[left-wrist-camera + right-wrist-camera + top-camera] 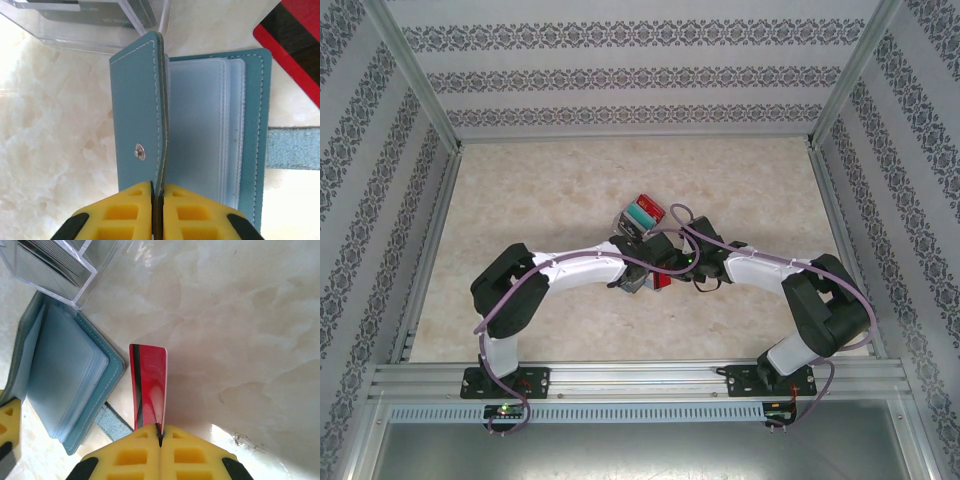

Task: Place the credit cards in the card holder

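The left end effector [157, 194] pinches the wallet [135, 100] cover upright, so the pockets [197, 130] lie exposed; the right end effector [161, 432] grips the red card [149, 382], ready to insert.

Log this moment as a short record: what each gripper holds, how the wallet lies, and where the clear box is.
left gripper: shut on the upright cover of the card holder
right gripper: shut on the red card, beside the card holder
card holder: open, clear pockets exposed
clear box: at the card holder's far edge, cards inside
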`<action>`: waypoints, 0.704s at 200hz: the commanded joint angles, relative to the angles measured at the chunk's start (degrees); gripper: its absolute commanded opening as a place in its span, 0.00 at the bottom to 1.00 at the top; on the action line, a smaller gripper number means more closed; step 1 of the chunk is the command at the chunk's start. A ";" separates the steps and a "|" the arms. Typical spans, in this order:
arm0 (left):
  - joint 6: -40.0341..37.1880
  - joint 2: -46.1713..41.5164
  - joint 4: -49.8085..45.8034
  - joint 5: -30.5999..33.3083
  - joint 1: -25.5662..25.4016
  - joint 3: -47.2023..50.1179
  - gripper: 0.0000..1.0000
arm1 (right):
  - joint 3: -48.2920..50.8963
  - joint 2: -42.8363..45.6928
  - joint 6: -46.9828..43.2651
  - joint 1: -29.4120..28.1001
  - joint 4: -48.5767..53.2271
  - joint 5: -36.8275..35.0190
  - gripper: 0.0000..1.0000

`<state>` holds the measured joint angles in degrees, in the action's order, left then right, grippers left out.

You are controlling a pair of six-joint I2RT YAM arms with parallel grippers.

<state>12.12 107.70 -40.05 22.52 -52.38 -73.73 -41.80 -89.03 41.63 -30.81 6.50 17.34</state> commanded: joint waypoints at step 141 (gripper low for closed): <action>31.94 -21.49 16.11 -37.89 17.22 15.82 0.00 | -4.20 11.16 -0.90 1.06 8.98 -2.72 0.00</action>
<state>31.79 87.53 -31.64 -7.03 -35.09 -63.02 -43.09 -80.73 41.56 -30.30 12.69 15.84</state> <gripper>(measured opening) 0.058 0.038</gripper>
